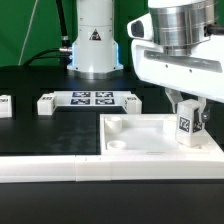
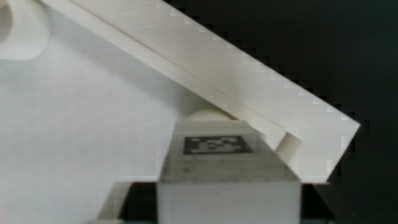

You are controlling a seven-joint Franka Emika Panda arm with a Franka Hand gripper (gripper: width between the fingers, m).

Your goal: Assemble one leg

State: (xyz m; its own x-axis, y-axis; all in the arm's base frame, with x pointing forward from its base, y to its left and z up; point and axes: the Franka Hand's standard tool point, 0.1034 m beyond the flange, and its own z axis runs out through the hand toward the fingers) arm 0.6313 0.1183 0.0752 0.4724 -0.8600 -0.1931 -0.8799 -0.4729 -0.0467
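My gripper is shut on the leg, a short white post with a black-and-white marker on its side. It holds the leg upright over the large white tray-like part, at the corner on the exterior view's right. In the wrist view the leg fills the space between the dark fingers, close to the tray's raised rim corner. Whether the leg touches the tray floor is hidden. A round corner socket shows near the tray's front, on the exterior view's left.
The marker board lies behind the tray. Small white parts sit beside it: one at its left end, one at its right end, and another at the far left edge. The robot base stands at the back.
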